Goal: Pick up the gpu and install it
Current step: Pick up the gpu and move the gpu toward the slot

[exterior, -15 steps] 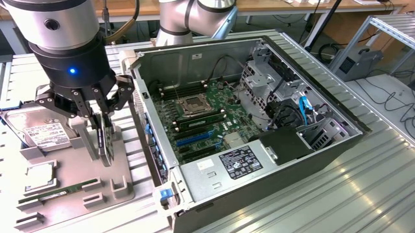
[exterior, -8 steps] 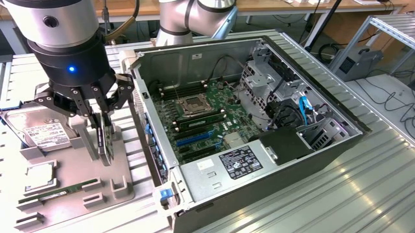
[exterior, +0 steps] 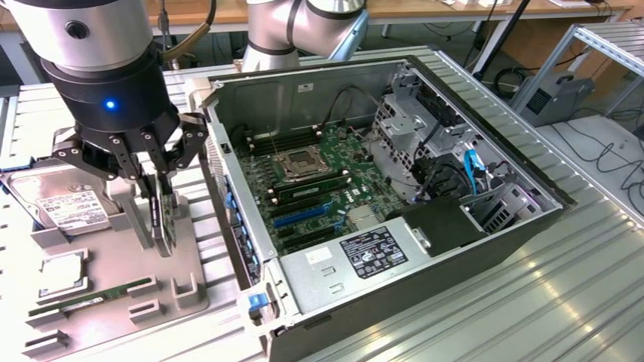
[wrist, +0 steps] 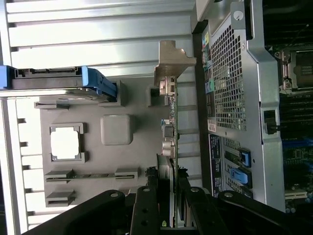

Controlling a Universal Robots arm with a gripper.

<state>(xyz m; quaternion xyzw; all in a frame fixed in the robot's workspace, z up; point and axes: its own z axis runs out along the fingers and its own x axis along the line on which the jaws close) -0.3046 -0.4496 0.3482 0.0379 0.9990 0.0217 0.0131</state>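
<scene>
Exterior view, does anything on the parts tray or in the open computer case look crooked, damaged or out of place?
Nothing stands out. The gpu is held on edge in the gripper, above the gray tray. The hard drive, processor and memory stick sit squarely in their holders.

The exterior view looks down obliquely from above at the whole open computer case (exterior: 302,94) and parts tray (exterior: 129,226). The wrist view faces straight down, close over the tray (wrist: 137,147); both share tray, gpu (wrist: 171,105) and case rear.
</scene>
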